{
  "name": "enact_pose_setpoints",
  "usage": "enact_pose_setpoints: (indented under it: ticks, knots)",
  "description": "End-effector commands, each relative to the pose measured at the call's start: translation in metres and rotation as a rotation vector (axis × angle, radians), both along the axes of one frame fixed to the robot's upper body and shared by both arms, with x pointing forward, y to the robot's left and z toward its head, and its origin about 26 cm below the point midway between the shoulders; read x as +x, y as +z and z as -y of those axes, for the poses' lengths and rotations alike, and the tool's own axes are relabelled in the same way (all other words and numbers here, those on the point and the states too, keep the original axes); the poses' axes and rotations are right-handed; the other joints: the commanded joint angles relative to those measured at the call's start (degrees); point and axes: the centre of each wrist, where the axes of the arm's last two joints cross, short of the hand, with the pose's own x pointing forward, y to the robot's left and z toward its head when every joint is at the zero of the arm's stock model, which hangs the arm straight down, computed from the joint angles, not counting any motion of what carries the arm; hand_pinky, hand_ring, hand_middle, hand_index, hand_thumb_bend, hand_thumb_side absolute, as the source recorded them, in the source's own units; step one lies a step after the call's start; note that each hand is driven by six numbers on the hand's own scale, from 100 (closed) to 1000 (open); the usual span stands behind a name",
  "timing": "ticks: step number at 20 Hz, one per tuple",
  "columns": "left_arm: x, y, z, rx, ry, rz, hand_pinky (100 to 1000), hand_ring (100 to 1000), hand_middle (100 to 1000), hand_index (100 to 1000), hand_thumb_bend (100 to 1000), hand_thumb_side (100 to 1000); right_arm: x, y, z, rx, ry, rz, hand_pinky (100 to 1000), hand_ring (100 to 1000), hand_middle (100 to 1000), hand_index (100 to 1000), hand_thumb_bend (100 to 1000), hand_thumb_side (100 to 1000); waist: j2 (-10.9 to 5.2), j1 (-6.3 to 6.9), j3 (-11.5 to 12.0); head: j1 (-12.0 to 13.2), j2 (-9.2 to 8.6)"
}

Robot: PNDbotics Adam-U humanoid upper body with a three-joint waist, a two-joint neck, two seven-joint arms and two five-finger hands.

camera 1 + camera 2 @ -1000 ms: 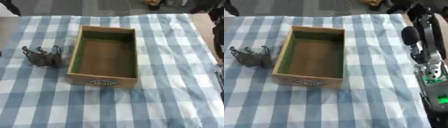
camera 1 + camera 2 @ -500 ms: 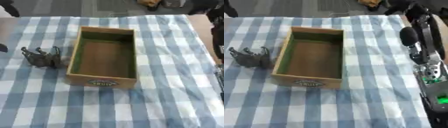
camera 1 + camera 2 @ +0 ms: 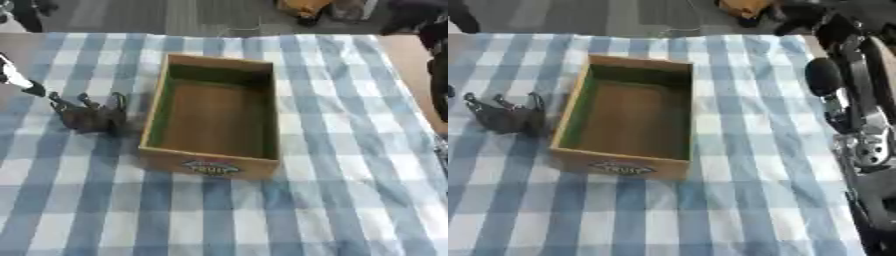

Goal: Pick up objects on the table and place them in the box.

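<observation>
We are looking down on a surface (image 3: 350,190) covered in a blue and white checked cloth (image 3: 105,210). In the middle stands the box (image 3: 214,120), an open wooden crate with green along its inner walls and a printed label on the near side. We see nothing inside it, only its brown floor.

Left of the box, just beside its left wall, lies what looks like a toy animal, a dark shape low on the cloth with legs (image 3: 117,100) pointing up and spread apart. A slim dark and white part (image 3: 19,80) comes in from the left edge toward that toy; it is the left robot hand.

On the right side, in the right eye view, the right arm (image 3: 859,110) runs down along the edge of the surface, black with silver joints. The right robot hand itself we see at the right edge of that view, but we cannot tell how its fingers stand.

As for loose objects to pick up, we make out the dark toy on the cloth in these views; the only other task thing in plain sight is the box, close to the toy and well apart from the right arm. Beyond the far edge of the surface there is dark floor with an orange-brown shape (image 3: 302,7) that we cannot identify.
</observation>
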Motion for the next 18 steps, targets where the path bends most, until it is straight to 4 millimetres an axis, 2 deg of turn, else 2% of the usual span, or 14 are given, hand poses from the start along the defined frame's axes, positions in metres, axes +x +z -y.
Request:
enact_pose_setpoints:
  ticks: [1, 4, 9, 13, 18]
  knots:
    - [0.005, 0.011, 0.001, 0.002, 0.014, 0.036, 830, 844, 819, 971, 837, 262, -0.001, 0.006, 0.0, -0.012, 0.012, 0.017, 849, 855, 573, 798, 660, 1000, -1.18, 0.05, -0.1, 0.2, -0.66]
    - [0.01, 0.006, 0.005, 0.006, 0.015, 0.024, 832, 853, 831, 972, 836, 268, -0.001, 0.006, 0.0, -0.012, 0.014, 0.016, 849, 856, 572, 798, 659, 1000, -1.13, 0.0, -0.2, 0.3, -0.95]
    - [0.016, -0.003, 0.005, 0.051, 0.004, -0.048, 835, 856, 826, 964, 855, 349, -0.001, 0.006, -0.001, -0.011, 0.016, 0.014, 850, 857, 572, 798, 655, 1000, -1.02, -0.03, -0.4, 0.3, -1.43]
    - [0.02, -0.009, 0.007, 0.071, 0.004, -0.104, 832, 853, 820, 958, 855, 354, -0.001, 0.006, -0.001, -0.01, 0.02, 0.014, 850, 857, 572, 798, 653, 1000, -0.97, -0.13, -0.5, 0.2, -1.71]
    - [0.024, -0.019, 0.009, 0.1, 0.028, -0.161, 828, 849, 814, 942, 836, 304, 0.0, 0.007, -0.001, -0.008, 0.02, 0.016, 850, 857, 571, 797, 652, 1000, -0.81, -0.26, -0.7, 0.3, -1.83]
